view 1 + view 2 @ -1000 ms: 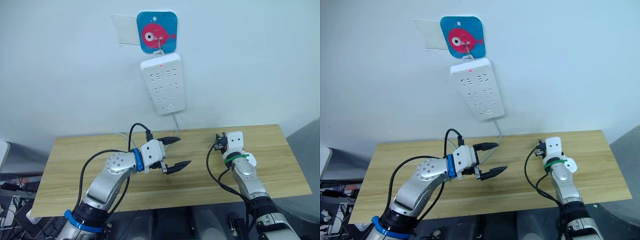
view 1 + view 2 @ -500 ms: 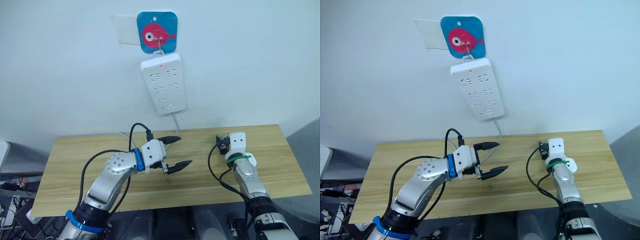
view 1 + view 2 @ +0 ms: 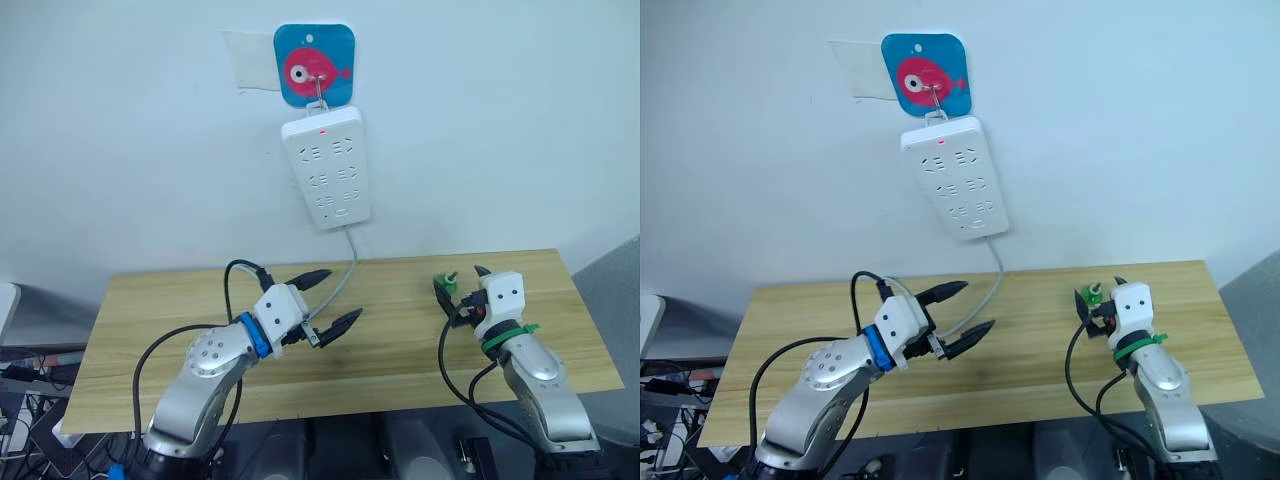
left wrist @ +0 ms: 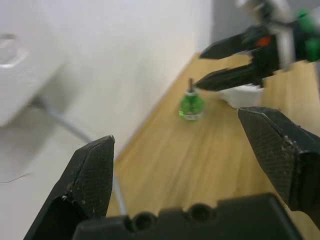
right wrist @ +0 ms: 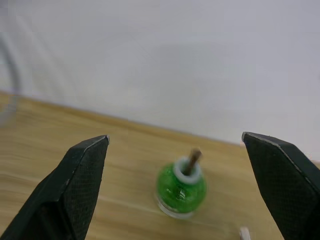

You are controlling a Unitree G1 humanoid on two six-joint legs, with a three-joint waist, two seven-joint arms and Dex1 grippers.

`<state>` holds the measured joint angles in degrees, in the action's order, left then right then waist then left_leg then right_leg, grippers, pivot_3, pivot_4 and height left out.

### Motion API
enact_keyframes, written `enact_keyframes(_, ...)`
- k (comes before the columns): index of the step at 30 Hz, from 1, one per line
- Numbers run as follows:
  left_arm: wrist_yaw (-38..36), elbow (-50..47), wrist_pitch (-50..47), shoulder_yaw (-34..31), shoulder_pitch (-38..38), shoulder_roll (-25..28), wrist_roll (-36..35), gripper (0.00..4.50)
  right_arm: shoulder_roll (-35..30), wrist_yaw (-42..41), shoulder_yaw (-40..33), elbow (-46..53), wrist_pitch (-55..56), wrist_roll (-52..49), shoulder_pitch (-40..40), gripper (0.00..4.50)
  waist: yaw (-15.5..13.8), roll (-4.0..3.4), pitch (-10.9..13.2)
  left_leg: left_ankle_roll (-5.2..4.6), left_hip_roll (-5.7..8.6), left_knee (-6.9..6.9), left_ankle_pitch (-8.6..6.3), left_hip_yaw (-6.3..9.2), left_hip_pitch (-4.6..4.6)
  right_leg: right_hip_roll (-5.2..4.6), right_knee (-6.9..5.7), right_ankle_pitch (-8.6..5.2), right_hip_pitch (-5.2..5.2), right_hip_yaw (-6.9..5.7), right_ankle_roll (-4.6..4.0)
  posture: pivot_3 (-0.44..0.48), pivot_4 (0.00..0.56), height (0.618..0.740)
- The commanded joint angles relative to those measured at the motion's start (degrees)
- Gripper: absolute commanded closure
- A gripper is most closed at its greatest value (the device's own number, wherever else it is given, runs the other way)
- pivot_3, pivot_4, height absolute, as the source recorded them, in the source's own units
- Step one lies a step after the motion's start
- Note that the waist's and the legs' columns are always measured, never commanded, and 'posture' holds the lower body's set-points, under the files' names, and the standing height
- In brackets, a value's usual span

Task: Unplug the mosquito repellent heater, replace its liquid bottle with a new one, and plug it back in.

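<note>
Wooden counter (image 3: 400, 350) runs along a pale wall. Over its left-middle part hovers the left pincer (image 3: 325, 298), released, its two black fingers spread wide with nothing between them. Behind it a grey cable (image 3: 345, 270) drops from a long white power strip (image 3: 327, 166), which hangs on the wall under a blue tile with a red fish (image 3: 314, 64); a small red light glows near the strip's top.

Further right, near the counter's back edge, stands the liquid bottle (image 5: 182, 189): a small round green bottle, upright, with a bare brown wick rising from its white neck. In the left wrist view a white object (image 4: 243, 95) lies on the counter just beyond it; what it is cannot be made out. The right pincer (image 3: 464, 281) hovers close by the bottle, also released, its fingers parted wide either side and not touching it.
</note>
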<state>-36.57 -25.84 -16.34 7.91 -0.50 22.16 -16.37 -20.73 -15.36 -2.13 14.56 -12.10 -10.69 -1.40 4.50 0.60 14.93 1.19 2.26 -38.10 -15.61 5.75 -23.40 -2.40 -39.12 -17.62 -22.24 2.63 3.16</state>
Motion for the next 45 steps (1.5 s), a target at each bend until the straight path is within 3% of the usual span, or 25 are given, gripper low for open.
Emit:
enact_keyframes(1, 5.01, -7.55, -2.18, -2.69, 4.78, 0.20, 0.76, 0.00, -1.62, -4.90, 1.33, 8.97, -7.32, -5.38, 1.22, 0.02, -0.17, 0.00, 0.00, 0.00, 0.00, 0.01, 0.00, 0.00, 0.00, 0.00, 0.02, 0.00, 0.00, 0.00, 0.00, 0.010, 0.257, 0.740)
enact_keyframes(9, 12.42, -15.57, 6.55, -9.14, 26.44, -3.99, 2.99, 0.00, -9.27, -25.56, 9.66, 11.29, -13.41, -13.41, 9.47, 0.02, -2.18, 0.08, 0.05, 0.00, 0.04, 0.02, -0.01, 0.06, 0.00, -0.12, 0.13, 0.00, 0.07, -0.01, 0.00, 0.081, 0.269, 0.740)
enact_keyframes(15, 18.23, -6.29, 18.49, -10.72, 34.57, -10.42, 7.95, 0.00, -13.29, -41.16, 14.40, 3.21, -6.65, -12.66, 16.21, 0.02, -4.23, 0.39, 0.23, -0.01, 0.14, 0.01, -0.01, 0.18, 0.02, -0.27, 0.21, 0.02, 0.20, -0.10, -0.04, 0.105, 0.280, 0.740)
enact_keyframes(24, 22.99, 19.04, 31.71, -12.61, 24.84, -15.60, 11.27, 0.00, -7.19, -47.78, 19.24, -8.71, 1.80, -8.59, 23.31, 0.02, -5.10, 0.48, 0.28, 0.00, 0.18, 0.03, 0.00, 0.26, 0.01, -0.27, 0.19, 0.04, 0.15, -0.33, -0.07, 0.102, 0.277, 0.740)
enact_keyframes(34, 22.59, 40.02, 38.46, -12.41, 12.77, -16.24, 11.73, 0.00, -4.56, -45.30, 19.99, -4.01, -1.90, -8.31, 22.76, 0.02, -4.74, 0.49, 0.27, 0.06, 0.15, 0.03, 0.03, 0.26, 0.02, -0.27, 0.10, 0.05, 0.06, -0.37, -0.06, 0.069, 0.258, 0.740)
enact_keyframes(45, 23.60, 52.21, 43.68, -11.94, 4.76, -16.84, 12.51, 0.00, -2.56, -42.65, 19.92, -3.21, -3.19, -6.87, 22.93, 0.02, -4.47, 0.54, 0.21, 0.22, 0.18, 0.03, 0.12, 0.29, 0.02, -0.27, 0.08, 0.06, 0.03, -0.44, -0.07, 0.058, 0.244, 0.740)
